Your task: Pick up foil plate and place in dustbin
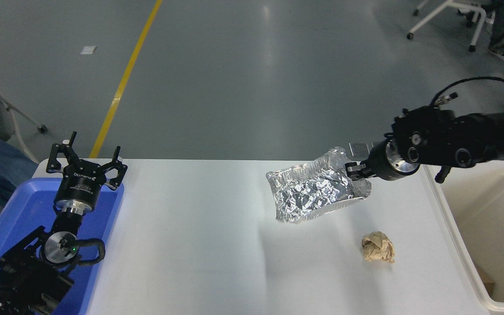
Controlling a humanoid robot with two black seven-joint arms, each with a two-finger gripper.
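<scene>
The crinkled silver foil plate (315, 192) hangs in the air above the white table, tilted, held by its right rim. My right gripper (351, 169) is shut on that rim, its arm coming in from the right edge at mid height. The cream-white dustbin (449, 210) stands at the table's right end, to the right of the plate and below the arm; only its left wall and part of its inside show. My left gripper (86, 159) stays parked at the lower left, open, over the blue tray.
A small crumpled brown paper ball (378, 247) lies on the table near the bin. A blue tray (15, 210) sits at the left end under the left arm. Chairs and people's legs are on the floor beyond the table.
</scene>
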